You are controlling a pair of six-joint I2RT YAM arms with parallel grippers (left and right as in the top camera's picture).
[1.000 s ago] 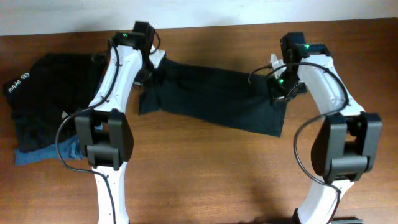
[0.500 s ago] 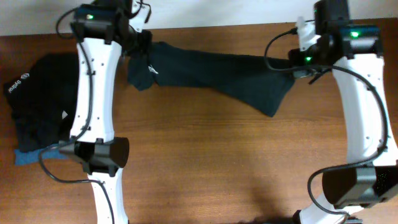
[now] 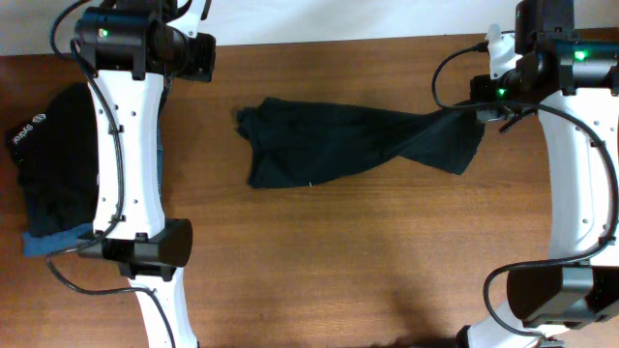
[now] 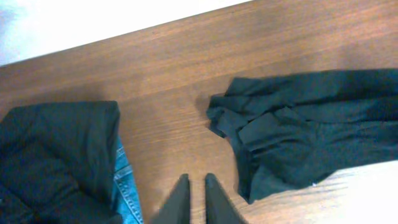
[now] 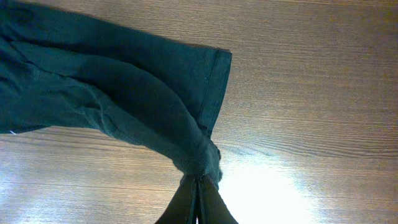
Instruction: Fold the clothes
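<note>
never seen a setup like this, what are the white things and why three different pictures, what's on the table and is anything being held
The white things are two robot arms working at a wooden table, each ending in a two-finger end effector. One picture looks down from a fixed camera above; the other two come from small cameras on each wrist, so the dark prongs at their bottom edge are that arm's own fingers.

A dark T-shirt lies stretched and twisted across the middle of the table. The right end effector is shut on its gathered corner. The left end effector holds nothing: its fingers stand slightly apart above bare wood, clear of the shirt's crumpled end. At the far left sits a pile of dark clothes with a blue denim piece under it.
</note>
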